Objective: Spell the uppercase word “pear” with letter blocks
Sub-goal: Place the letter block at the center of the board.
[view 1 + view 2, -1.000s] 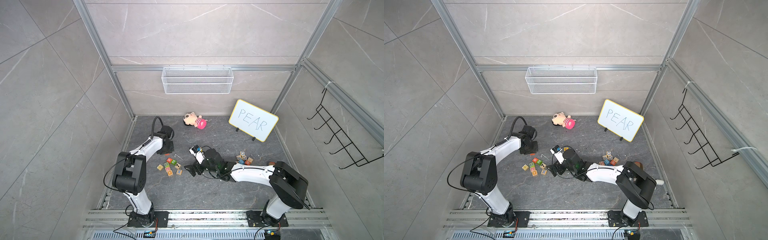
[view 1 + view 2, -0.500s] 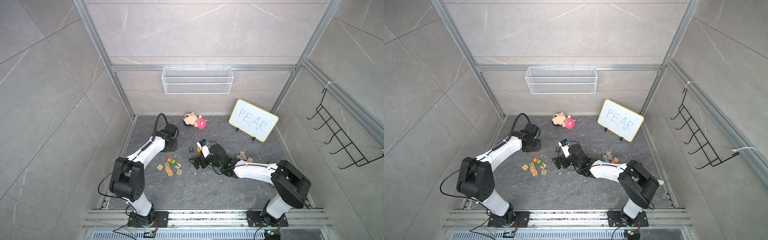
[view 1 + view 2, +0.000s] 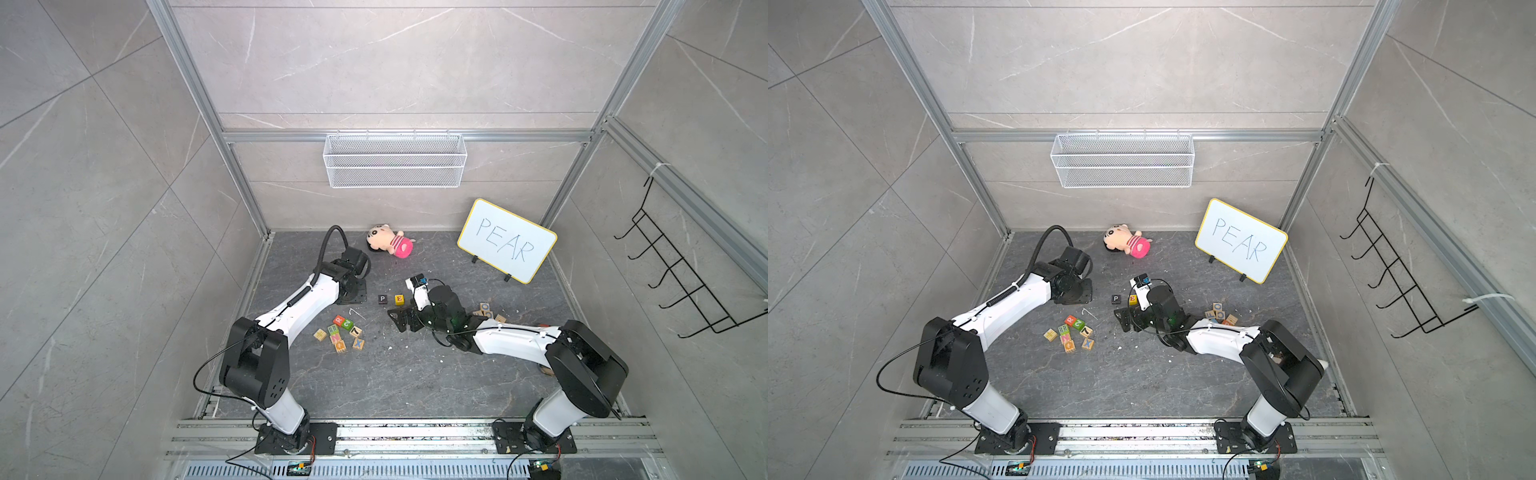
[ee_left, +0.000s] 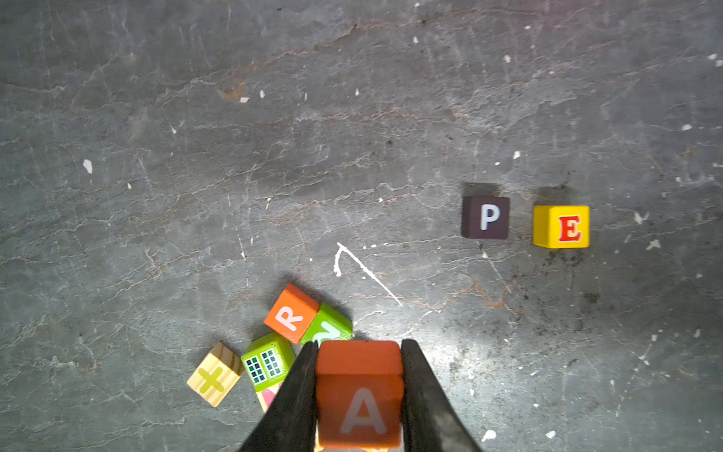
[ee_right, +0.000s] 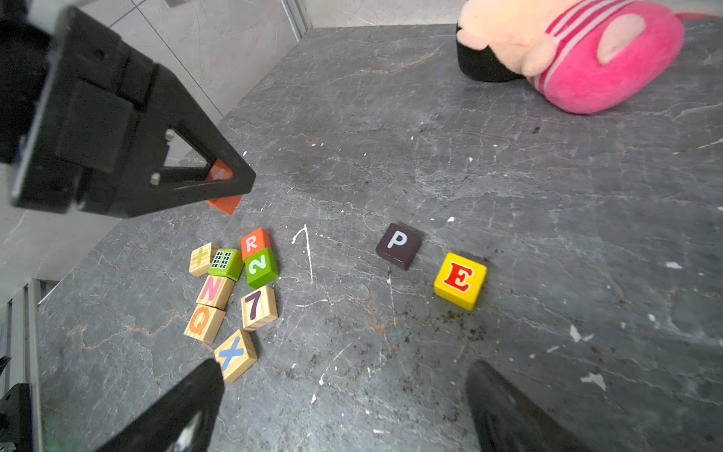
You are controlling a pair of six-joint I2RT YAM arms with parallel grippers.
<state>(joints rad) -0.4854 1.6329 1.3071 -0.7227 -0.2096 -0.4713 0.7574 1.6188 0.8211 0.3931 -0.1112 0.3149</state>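
Note:
My left gripper (image 4: 358, 344) is shut on the orange A block (image 4: 359, 391), held above the floor beside the pile; the right wrist view shows this left gripper (image 5: 234, 184) with the A block (image 5: 223, 199) in it. The black P block (image 3: 382, 299) and yellow E block (image 3: 399, 299) sit side by side mid-floor with a small gap between them. The red-orange R block (image 3: 338, 320) lies in the left pile against a green cube. My right gripper (image 5: 344, 368) is open and empty, low over bare floor just in front of P (image 5: 398, 245) and E (image 5: 460, 280).
Plain-wood and green cubes (image 3: 345, 338) cluster front-left of P. More cubes (image 3: 486, 309) lie behind my right arm. A plush toy (image 3: 388, 245) and a whiteboard reading PEAR (image 3: 507, 241) stand at the back, under a wall-mounted wire basket (image 3: 395, 160).
My right arm has drawn back to the right, uncovering the P and then the E block. My left gripper has shifted slightly right, still holding the A block.

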